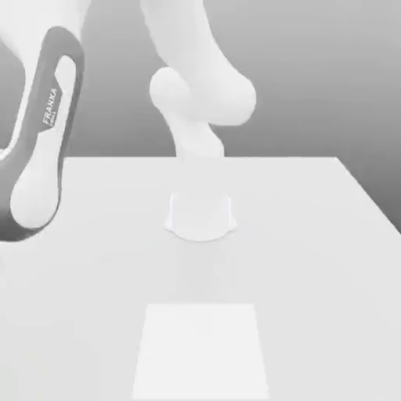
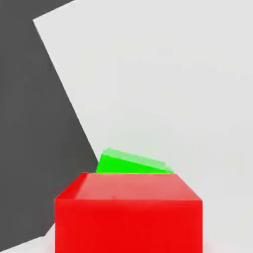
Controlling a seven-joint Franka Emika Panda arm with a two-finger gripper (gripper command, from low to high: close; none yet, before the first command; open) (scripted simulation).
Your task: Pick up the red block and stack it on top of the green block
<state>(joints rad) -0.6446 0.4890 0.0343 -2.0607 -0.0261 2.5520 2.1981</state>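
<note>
In the hand view the red block [image 2: 128, 217] sits very close to the camera, showing its top face and one side. The green block [image 2: 131, 164] peeks out just past the red block's far top edge, turned at a slight angle to it. The red block hides most of the green one. Whether the red block rests on the green one, I cannot tell. In the exterior view a grey and white arm link [image 1: 47, 125] marked FRANKA hangs at the exterior view's left, above the table.
The white table [image 1: 313, 274] carries the robot's base [image 1: 200, 215] at its middle back. A paler square patch [image 1: 202, 352] lies near the front. In the hand view the table's edge [image 2: 64, 94] runs close by the blocks, with dark floor [image 2: 29, 123] beyond.
</note>
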